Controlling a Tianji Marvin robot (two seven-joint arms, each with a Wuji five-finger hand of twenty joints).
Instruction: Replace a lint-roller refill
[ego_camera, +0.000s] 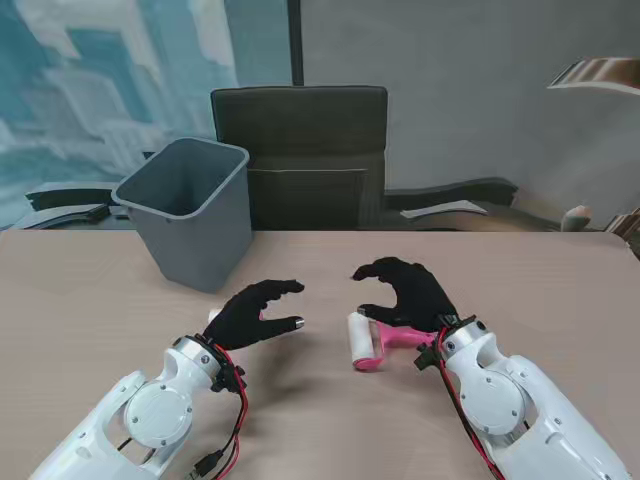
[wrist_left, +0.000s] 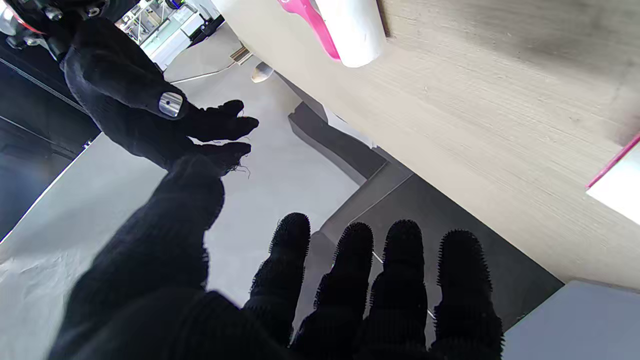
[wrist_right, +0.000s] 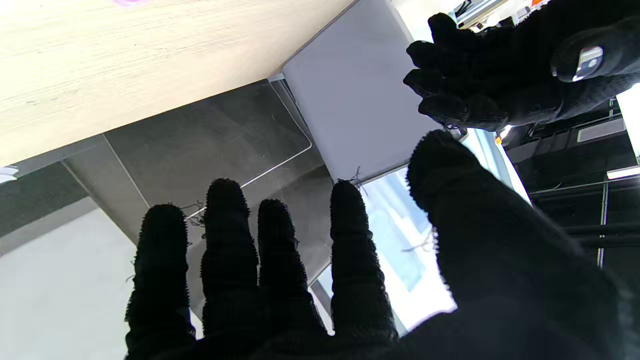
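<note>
Left hand (ego_camera: 252, 315) raised over the counter (ego_camera: 90, 300), fingers (wrist_left: 350, 270) spread and lightly curled, holding nothing. Right hand (ego_camera: 410, 292) likewise raised and curled, fingers apart, nothing grasped; seen from the left wrist as a black glove (wrist_left: 125, 110) in the air. Lint roller (ego_camera: 375, 340) flat on the counter directly under the right hand's palm, white roll (ego_camera: 359, 338) toward 9 o'clock, pink handle toward 3 o'clock. Small white piece (ego_camera: 213, 317) peeping out at 9 o'clock of the left hand, possibly a refill, too hidden to tell. Grey bin (ego_camera: 190, 210) upright at 11 o'clock of the left hand, near the counter's far edge. Dark chair (ego_camera: 300, 150) beyond that edge at 12 o'clock.
</note>
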